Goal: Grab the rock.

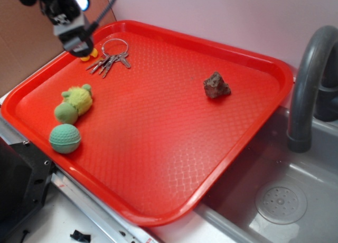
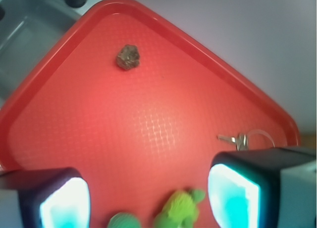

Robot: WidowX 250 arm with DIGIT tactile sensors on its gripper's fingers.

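Green ball (image 1: 65, 138) near tray's (image 1: 158, 208) front-left edge | rock (image 1: 216, 86) toward right edge, untouched | gripper (image 2: 148, 200) released, empty, above far-left corner

— Where is the arm?
— At the top left corner of the exterior view; only its dark wrist and a cable show, the rest runs out of frame

— And the gripper (image 1: 80, 48)?
— It points down and hangs in the air, touching nothing

— How do the jaws stand?
— Spread wide. The wrist view shows the two fingers (image 2: 64, 200) at the bottom corners, well apart, with nothing between them

— Its tilt?
— Probably slightly leaned, though the exterior view crops too much to be sure
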